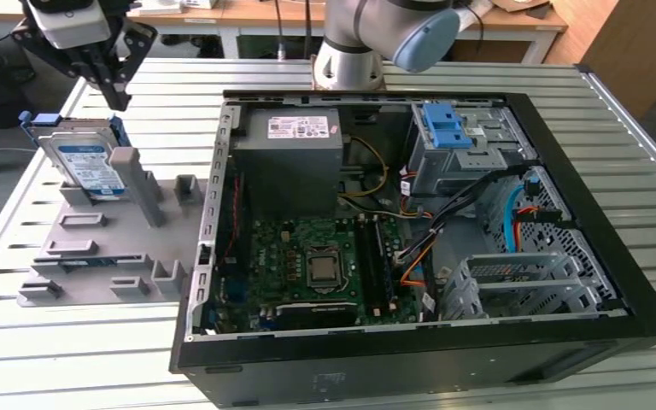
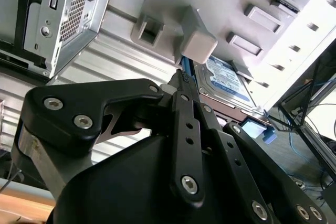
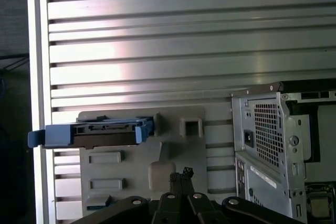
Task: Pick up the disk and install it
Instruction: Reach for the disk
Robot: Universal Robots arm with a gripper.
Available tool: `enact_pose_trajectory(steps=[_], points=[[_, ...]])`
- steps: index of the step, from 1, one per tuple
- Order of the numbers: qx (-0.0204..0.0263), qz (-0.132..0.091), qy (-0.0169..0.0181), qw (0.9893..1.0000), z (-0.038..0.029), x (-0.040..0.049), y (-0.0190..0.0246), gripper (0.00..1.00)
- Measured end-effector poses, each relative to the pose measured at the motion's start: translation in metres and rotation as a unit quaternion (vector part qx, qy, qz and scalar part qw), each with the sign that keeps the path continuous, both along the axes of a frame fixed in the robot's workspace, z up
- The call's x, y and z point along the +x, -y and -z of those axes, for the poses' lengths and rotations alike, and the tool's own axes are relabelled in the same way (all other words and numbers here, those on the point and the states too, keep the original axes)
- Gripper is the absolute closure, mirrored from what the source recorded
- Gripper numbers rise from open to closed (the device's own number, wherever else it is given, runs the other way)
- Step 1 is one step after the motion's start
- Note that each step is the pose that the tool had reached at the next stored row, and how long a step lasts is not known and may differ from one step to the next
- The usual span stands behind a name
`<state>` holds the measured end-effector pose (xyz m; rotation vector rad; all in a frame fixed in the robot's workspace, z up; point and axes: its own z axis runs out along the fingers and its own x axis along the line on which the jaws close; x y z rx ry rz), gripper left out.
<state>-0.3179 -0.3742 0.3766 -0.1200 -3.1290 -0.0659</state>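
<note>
At the exterior view's upper left, the grey robot arm [image 1: 351, 43] held its black fingers [image 1: 112, 81] pointing down, pressed together and empty, just above the silver rectangular disk [image 1: 78, 135]. The disk stood in its blue plastic carrier [image 1: 45, 120], upright in the grey fixture [image 1: 100, 248] on the ribbed metal worktop [image 1: 78, 342]. The print on its blue-and-white label [image 1: 89, 166] was unreadable.

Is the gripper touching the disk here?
Apart. In the first wrist view, grey holder plate shows between the gripper and the disk standing in it.
</note>
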Motion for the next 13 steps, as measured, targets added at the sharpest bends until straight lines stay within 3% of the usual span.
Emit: enact_pose_trajectory(steps=[13], points=[[0.0000, 0.000, -0.0001, 1.0000, 0.0030, -0.0277, -0.0050, 0.89]])
